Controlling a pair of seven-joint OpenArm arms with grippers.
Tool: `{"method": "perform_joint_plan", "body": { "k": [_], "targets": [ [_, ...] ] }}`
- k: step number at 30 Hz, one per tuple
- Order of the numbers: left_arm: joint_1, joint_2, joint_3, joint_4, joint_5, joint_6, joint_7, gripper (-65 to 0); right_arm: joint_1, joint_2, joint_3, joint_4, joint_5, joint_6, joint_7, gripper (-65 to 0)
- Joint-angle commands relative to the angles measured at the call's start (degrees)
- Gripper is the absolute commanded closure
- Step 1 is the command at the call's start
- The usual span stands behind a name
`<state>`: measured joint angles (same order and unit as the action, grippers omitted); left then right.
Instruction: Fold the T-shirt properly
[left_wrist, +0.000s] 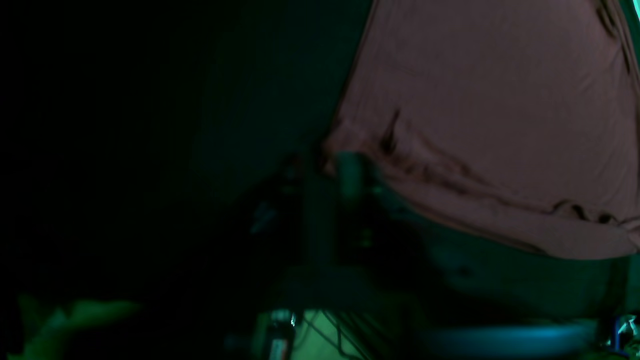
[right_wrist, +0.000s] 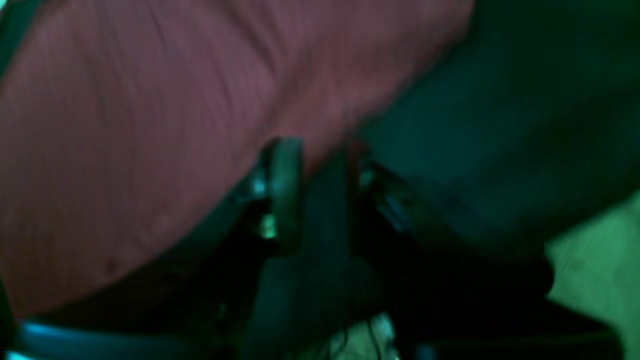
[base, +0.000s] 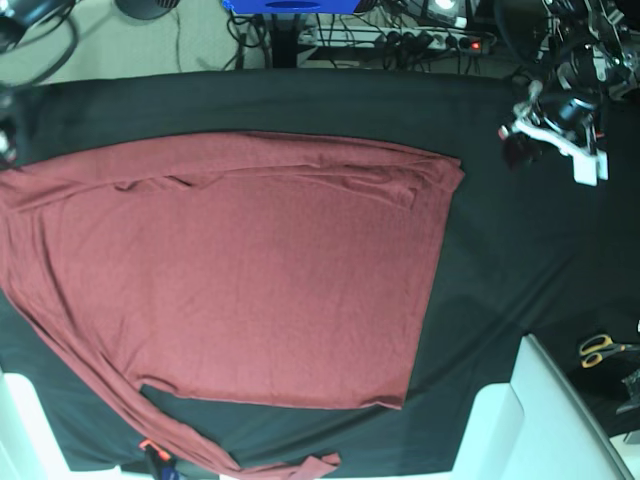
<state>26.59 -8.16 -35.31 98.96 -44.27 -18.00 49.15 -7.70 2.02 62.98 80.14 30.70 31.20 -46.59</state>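
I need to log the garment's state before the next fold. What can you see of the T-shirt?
The T-shirt is plain dark red soft knit with no print. It lies spread mostly flat on the black cloth, filling much of it, with small wrinkles along its far edge. A long narrow sleeve runs down the near left side of the base view to the bottom edge. Both wrist views show an edge of the fabric bunched right at the gripper; whether either actually holds it is too blurred to tell.

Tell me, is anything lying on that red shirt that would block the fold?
Nothing visible does. The T-shirt lies spread on the black cloth with nothing on top. The scissors sit off to the side, well clear.
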Motion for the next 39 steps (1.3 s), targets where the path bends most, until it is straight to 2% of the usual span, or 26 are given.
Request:
{"method": "perform_joint_plan", "body": {
  "k": [1,3,7,8,10,12,14,19,21,23,26,29,33,39],
  "targets": [
    [0.4,-0.8,-0.3,-0.8,-0.9,0.0,-0.7,0.0,0.1,1.3,-2.5,1.0,1.6,0.8,0.1,-7.2],
    [1.4,-0.9,-0.3,-3.6,1.2,0.0,-0.7,0.0,-2.2,1.4,-8.8,1.7,1.8,1.6,-3.0,-4.5],
    [2.5,-0.7,1.5,-6.1,15.1,-0.1,-2.7,0.0,-8.0,1.5,-24.0,8.7,1.4,8.8,-3.9,-3.6],
    [3.6,-0.4,2.2,-6.1,18.7,-0.8,-5.4,0.0,-9.2,1.5,-27.3,10.8,1.4,8.8,-3.9,-3.6],
    [5.8,0.0,5.5,-6.2,24.0,-4.6,-12.5,0.0,-10.9,1.6,-31.8,14.1,1.3,8.6,-3.9,-3.6],
    [8.0,0.1,8.8,-6.2,26.8,-7.7,-18.9,0.0,-12.1,2.2,-36.6,17.0,-0.2,8.1,-4.0,-3.5],
    [8.9,0.2,10.9,-6.2,27.2,-8.9,-21.8,0.0,-13.2,2.5,-42.6,19.6,-4.2,8.1,-4.1,-3.5],
    [8.3,2.0,13.2,-5.8,27.2,-8.9,-22.4,0.0,-15.7,3.8,-60.7,25.8,-20.6,8.1,-3.9,-3.5],
    [6.5,2.8,13.5,-5.7,27.3,-8.9,-22.5,0.0,-15.8,3.1,-64.9,26.2,-26.5,8.1,-3.7,-3.5],
    [4.4,3.5,13.5,-6.0,27.5,-8.9,-22.4,0.0,-15.6,0.7,-65.2,25.9,-28.9,8.1,-2.2,-3.5],
    [1.4,4.1,13.6,-6.2,27.7,-8.9,-22.0,0.0,-15.5,-1.5,-61.9,25.9,-30.0,8.1,-1.0,-3.5],
    [-0.6,4.7,13.6,-6.3,27.7,-8.9,-21.5,0.0,-15.5,-1.5,-59.9,25.9,-29.9,8.1,-1.0,-3.5],
    [-4.2,4.8,13.6,-8.6,27.7,-7.4,-15.9,0.0,-15.5,-1.5,-56.3,25.9,-29.9,8.1,-1.0,-3.5],
    [-5.3,4.9,14.3,-9.1,27.7,-7.2,-15.2,0.0,-15.6,-1.6,-53.8,25.9,-29.9,8.1,-1.1,-3.5]
  ]
}}
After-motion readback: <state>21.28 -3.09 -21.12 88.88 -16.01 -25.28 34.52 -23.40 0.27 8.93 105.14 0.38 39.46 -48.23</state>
